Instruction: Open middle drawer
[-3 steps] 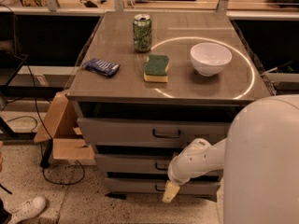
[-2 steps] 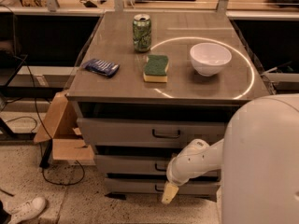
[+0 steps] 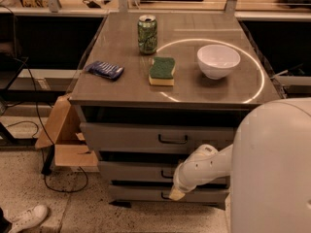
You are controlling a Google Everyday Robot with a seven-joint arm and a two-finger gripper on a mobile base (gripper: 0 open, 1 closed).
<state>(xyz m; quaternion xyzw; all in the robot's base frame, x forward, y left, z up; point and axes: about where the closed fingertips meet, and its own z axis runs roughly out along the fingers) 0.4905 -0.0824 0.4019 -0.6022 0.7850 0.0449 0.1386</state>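
The grey cabinet has three drawer fronts stacked under its top. The middle drawer is the medium-height front, and it looks shut. Its small dark loop handle shows only partly beside my arm. My gripper, with a pale yellowish tip, hangs at the end of the white forearm. It is just below that handle, in front of the slim bottom drawer. The tall top drawer with its own handle is above.
On the cabinet top are a green can, a green-and-yellow sponge, a white bowl and a blue packet. A cardboard box and cables lie on the floor at left. My white body fills the lower right.
My gripper has moved slightly up and left, closer to the middle drawer's handle. The drawers and the things on top have not moved.
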